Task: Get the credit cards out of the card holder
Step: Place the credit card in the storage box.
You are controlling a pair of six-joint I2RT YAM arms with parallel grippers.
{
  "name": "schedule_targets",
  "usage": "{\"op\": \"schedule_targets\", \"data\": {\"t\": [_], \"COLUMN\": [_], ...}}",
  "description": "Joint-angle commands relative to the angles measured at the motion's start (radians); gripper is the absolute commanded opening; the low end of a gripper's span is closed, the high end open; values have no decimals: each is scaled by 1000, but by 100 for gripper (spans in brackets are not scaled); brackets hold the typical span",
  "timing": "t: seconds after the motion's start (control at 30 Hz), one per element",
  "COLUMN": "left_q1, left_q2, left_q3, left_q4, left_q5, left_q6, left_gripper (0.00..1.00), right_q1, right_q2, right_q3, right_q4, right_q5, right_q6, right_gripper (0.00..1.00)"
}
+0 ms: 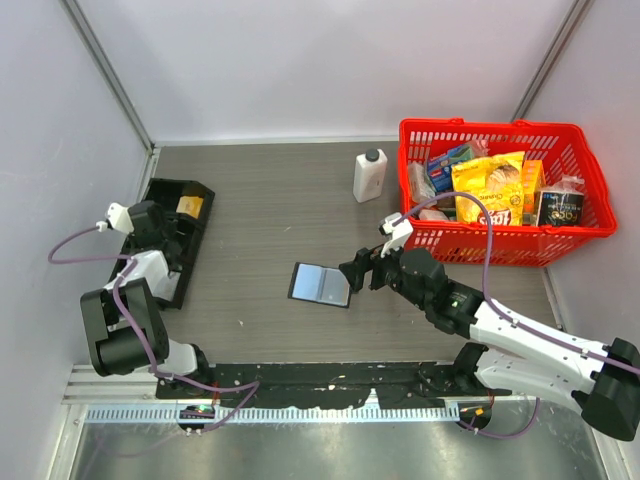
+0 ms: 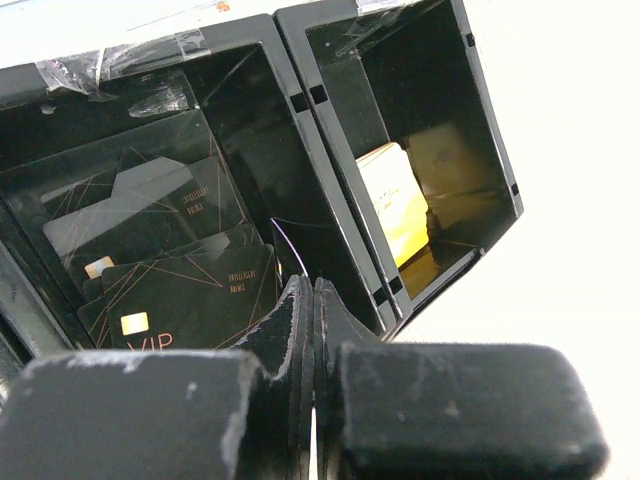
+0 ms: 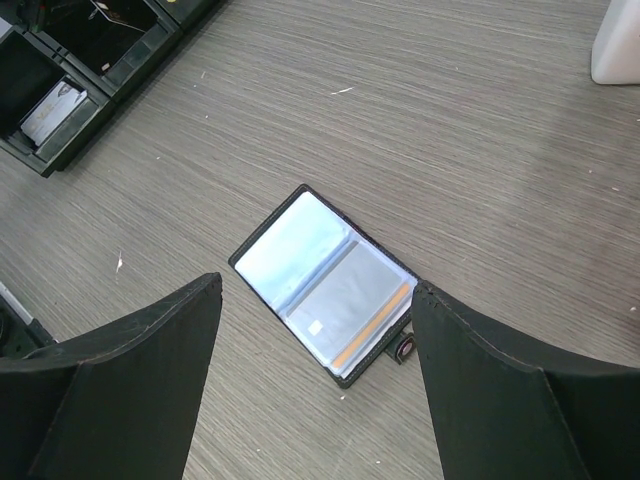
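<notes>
- Jaws on the right gripper (image 3: 318,290) are standing wide apart and gripping nothing, with the two dark fingers (image 3: 130,370) framing the card holder (image 3: 325,300) in the right wrist view.
- Jaws on the left gripper (image 2: 312,290) are pressing flat against each other, and I'm seeing a thin card caught between them.
- That card holder is lying open and flat on the grey wood-grain table (image 3: 480,130), near the middle. It's sitting just ahead of the right gripper, and the top view isn't showing any contact between them.
- The credit cards (image 3: 345,305) are sitting inside the pockets. One half is showing a light blue face, while the other is showing a greyer face with an orange stripe along one edge.
- A little snap tab (image 3: 404,347) is poking out from the holder's edge on the side of the right-hand finger.
- Over on the left side of the table, the left gripper is hanging right above the black compartment tray (image 2: 330,200).
- Black cards marked VIP (image 2: 170,290) are piling up in one compartment, and a yellow card (image 2: 395,200) is leaning in the next one.
- A white bottle (image 1: 369,176) is standing upright just beside the red basket (image 1: 505,125) of snack packets, well apart from the holder.
</notes>
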Motion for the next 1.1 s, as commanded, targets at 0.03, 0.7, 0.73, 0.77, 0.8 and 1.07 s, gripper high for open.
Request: {"op": "schedule_targets", "data": {"t": [0.03,0.7,0.73,0.77,0.8,1.07], "left_q1": [6,9,-3,-17,-46,-447], "left_q2": [-8,-146,-159,-175,-186,-255], "left_q3": [2,225,238,242,248,259], "left_q4": [65,-431,-454,-466,-480,-570], "left_q5": [52,6,29,49,68,81], "left_q6": [-24,156,154,154,153,200], "left_gripper": [0,78,79,80,80,80], "right_q1": [-3,-3,-2,-3,-2,-3], "right_q2": [-33,-19,-16,1,13,154], "right_q3": [-1,17,23,35,43,150], "right_q4": [36,7,-7,-16,-36,-151], "right_q5": [2,7,16,19,22,-13], "right_q6": [-14,-16,-15,-11,-7,71], "right_gripper": [80,80,79,80,79,75]}}
